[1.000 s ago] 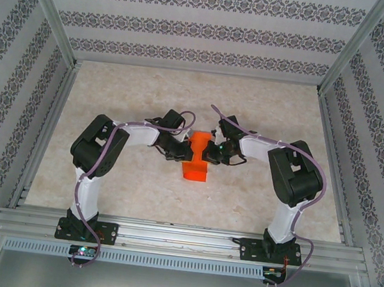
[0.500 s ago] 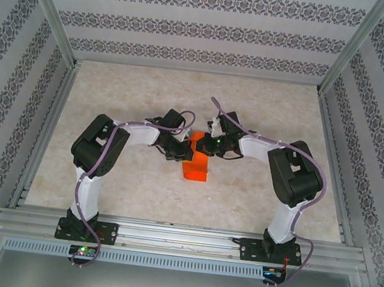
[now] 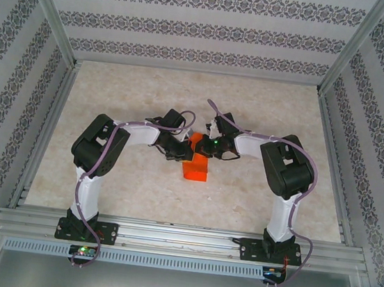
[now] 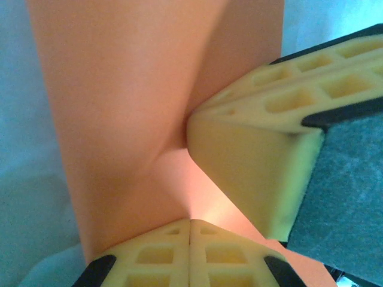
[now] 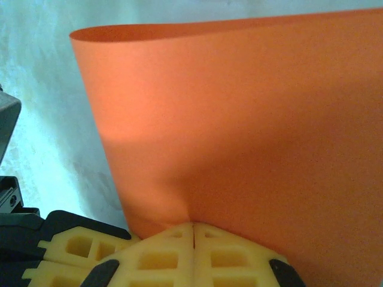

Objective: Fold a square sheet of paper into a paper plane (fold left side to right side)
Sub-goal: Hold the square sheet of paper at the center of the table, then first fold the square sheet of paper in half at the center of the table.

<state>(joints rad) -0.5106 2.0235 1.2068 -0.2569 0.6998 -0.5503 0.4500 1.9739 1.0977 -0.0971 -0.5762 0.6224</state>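
Observation:
The square sheet of paper (image 3: pixel 195 166) is bright orange-red and stands bent upward at the middle of the table, between the two wrists. My left gripper (image 3: pixel 181 153) is shut on its left part. In the left wrist view the paper (image 4: pixel 131 95) rises from my closed left gripper (image 4: pixel 191 222) with a soft crease, and the right gripper's fingers (image 4: pixel 251 161) press in from the right. My right gripper (image 3: pixel 206 147) is shut on the sheet's other edge. In the right wrist view the paper (image 5: pixel 239 119) curls away from my closed right gripper (image 5: pixel 192 226), its top edge rolled over.
The beige table (image 3: pixel 114 92) is boxed in by patterned walls (image 3: pixel 206 30) and aluminium posts. A metal rail (image 3: pixel 180 239) carries both arm bases at the near edge. The left gripper's fingers (image 5: pixel 66 251) show low left in the right wrist view.
The right arm's elbow has swung left and its gripper has crept up and left, carrying its edge of the paper toward the left gripper. The left arm has stayed put.

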